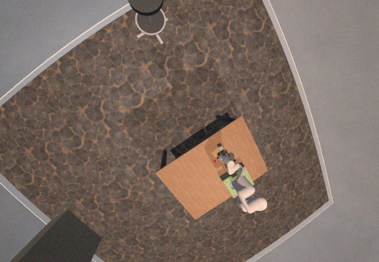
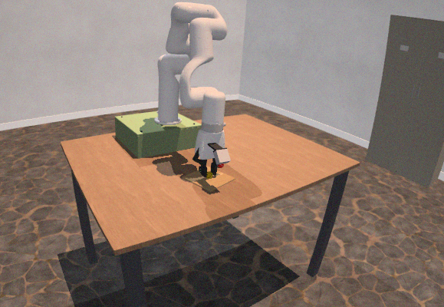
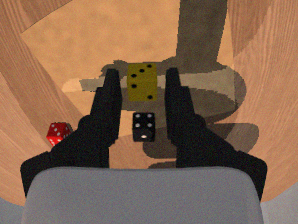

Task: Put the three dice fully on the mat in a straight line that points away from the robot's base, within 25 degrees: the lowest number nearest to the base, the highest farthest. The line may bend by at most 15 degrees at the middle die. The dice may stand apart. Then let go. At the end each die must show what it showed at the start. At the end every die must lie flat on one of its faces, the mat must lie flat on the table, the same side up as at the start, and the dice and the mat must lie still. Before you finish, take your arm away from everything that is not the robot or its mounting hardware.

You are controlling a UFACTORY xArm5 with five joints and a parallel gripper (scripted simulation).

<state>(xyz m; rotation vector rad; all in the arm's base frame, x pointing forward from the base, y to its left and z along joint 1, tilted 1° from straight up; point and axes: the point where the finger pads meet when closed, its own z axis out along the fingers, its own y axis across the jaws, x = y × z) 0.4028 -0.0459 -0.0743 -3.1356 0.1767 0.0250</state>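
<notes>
In the exterior view, a boxy stand (image 1: 234, 194) (image 2: 160, 141) with a pale green top and darker green sides rises at the left, beside the smooth, rounded white arm (image 1: 243, 183) (image 2: 214, 105). The table (image 1: 189, 187) (image 2: 283, 153) (image 3: 15, 100) has an orange-brown wood grain and dark, square legs. Farther right, a tall, flat grey-brown panel (image 2: 413, 96) stands by the pale, mottled wall (image 2: 306, 50).

In the wrist view, the red die (image 1: 215, 161) (image 2: 221, 166) (image 3: 59, 133) is at the left, a small cube with white pips too small to count surely. It sits on the bare wood, off the mat. The thin, flat mat (image 1: 215, 152) (image 2: 222, 179) (image 3: 75, 50) is plain tan with straight edges, crossed by hard shadows.

The black gripper (image 1: 220, 153) (image 2: 209, 173) (image 3: 142, 83) is partly spread, pinching nothing, with a gap on each side of the dull yellow die (image 2: 209, 175) (image 3: 142, 82). That cube rests on the mat between the fingertips, three dark pips on top, two on its side. The glossy black die (image 3: 144, 127) sits apart, just below it in the picture, four white pips up; whether it is fully on the mat I cannot tell.
</notes>
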